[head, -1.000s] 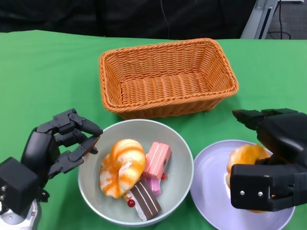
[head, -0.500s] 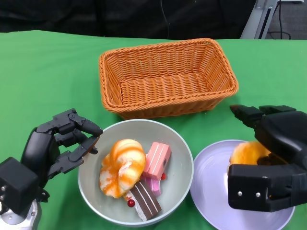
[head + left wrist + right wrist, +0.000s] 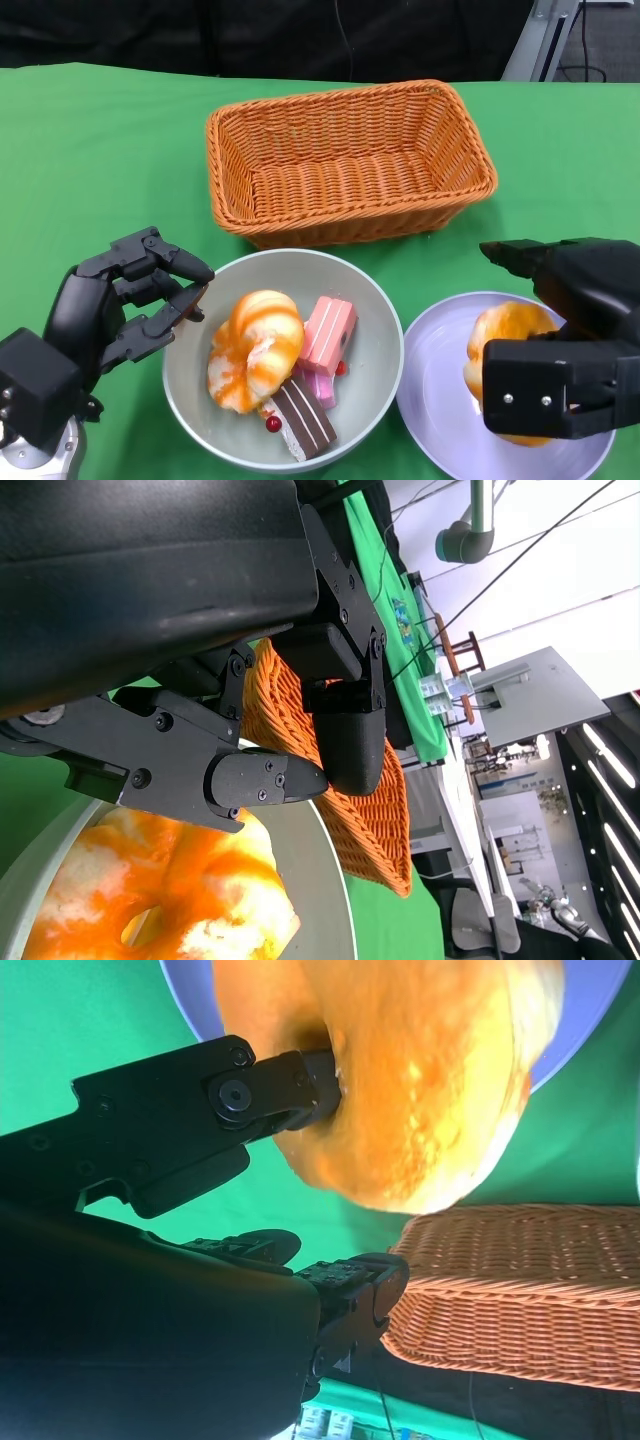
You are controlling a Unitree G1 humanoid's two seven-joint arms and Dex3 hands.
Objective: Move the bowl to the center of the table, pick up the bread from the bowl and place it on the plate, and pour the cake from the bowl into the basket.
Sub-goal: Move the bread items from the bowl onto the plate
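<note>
Head view: basket (image 3: 350, 165) stands beyond bowl (image 3: 283, 358) and plate (image 3: 445, 400).

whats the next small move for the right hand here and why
Probably close the fingers on the bread. The right hand is at a bread roll on the plate, with a finger hooked into it in the right wrist view, but the grip has yet to close. A second bread lies in the bowl beside the cake pieces.

- A green cloth (image 3: 90, 140) covers the table.
- Black backdrop (image 3: 250, 35) hangs behind the far edge.
- A grey metal frame (image 3: 545, 35) stands at the far right corner.
</note>
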